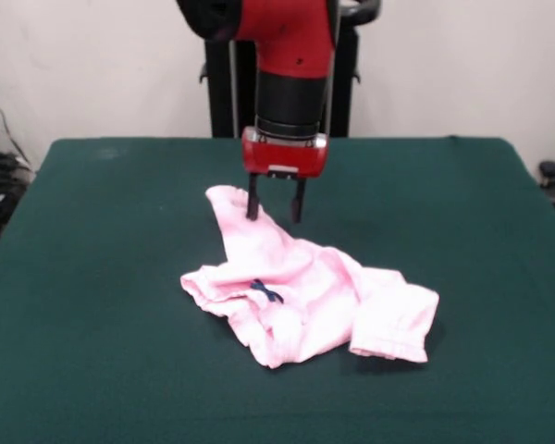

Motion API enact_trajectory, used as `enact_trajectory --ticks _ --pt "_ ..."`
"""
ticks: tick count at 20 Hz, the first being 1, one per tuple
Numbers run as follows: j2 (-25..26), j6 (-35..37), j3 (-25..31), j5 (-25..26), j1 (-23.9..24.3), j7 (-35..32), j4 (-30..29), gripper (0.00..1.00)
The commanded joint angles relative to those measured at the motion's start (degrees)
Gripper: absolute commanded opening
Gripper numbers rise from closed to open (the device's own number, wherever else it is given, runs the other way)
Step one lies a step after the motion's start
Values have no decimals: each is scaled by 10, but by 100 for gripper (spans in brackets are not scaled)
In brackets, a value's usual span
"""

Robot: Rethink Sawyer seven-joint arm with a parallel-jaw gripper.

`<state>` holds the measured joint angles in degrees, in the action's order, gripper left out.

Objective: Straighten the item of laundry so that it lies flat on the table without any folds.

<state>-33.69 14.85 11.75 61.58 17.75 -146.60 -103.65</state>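
**Pink baby pants bunched up mid-counter, hand parked at the far leg**

The biggest thing in shot is the counter (92, 277), which is covered edge to edge in dark green felt-like cloth and takes up most of the front view. A plain pale wall is seen behind it, and some dark cables and gear can be made out at the left edge, though too little is shown to name them properly.

Next down in size, the red and black Sawyer arm (291, 55) is seen coming down from the top of the picture, with its black pedestal (224, 83) standing behind it at the counter's far side.

The baby pants (305, 291) are found roughly in the middle of the counter, a touch towards the right of the picture. They're not laid flat at all: the pale pink cotton is rumpled and folded over on itself. One leg is stretched away towards the robot, and the other, with its cuff visible, is flopped out to the right of the picture. The gathered waistband is turned towards the camera.

The hand (276, 205) is positioned right at that far leg. Its two dark fingers (252, 203) are held apart, so it's open, with the tips down at the fabric; whether the cloth is actually touched can't be told from this angle.

Smallest of all, a tiny dark blue bow (266, 292) is spotted on the waistband.
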Motion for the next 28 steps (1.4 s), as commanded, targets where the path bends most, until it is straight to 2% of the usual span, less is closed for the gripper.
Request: enact_trajectory --ticks 1,8,11,12,16,18,23,26,28 --pt "33 -24 -77 19 -62 -85 54 100" --pt "72 -50 -75 -32 -46 -75 59 100" --pt "82 -59 -94 -43 -58 -88 66 100" --pt "88 -69 -115 -51 -73 -91 74 0" --pt "91 -90 -153 -71 -103 -129 81 0" --pt "77 -88 -134 -95 -83 -103 66 0" --pt "54 -78 -136 -120 -82 -73 49 0" --pt "47 -62 -109 -156 -54 -62 21 0" --pt "66 -75 -126 -196 -69 -112 2 0"
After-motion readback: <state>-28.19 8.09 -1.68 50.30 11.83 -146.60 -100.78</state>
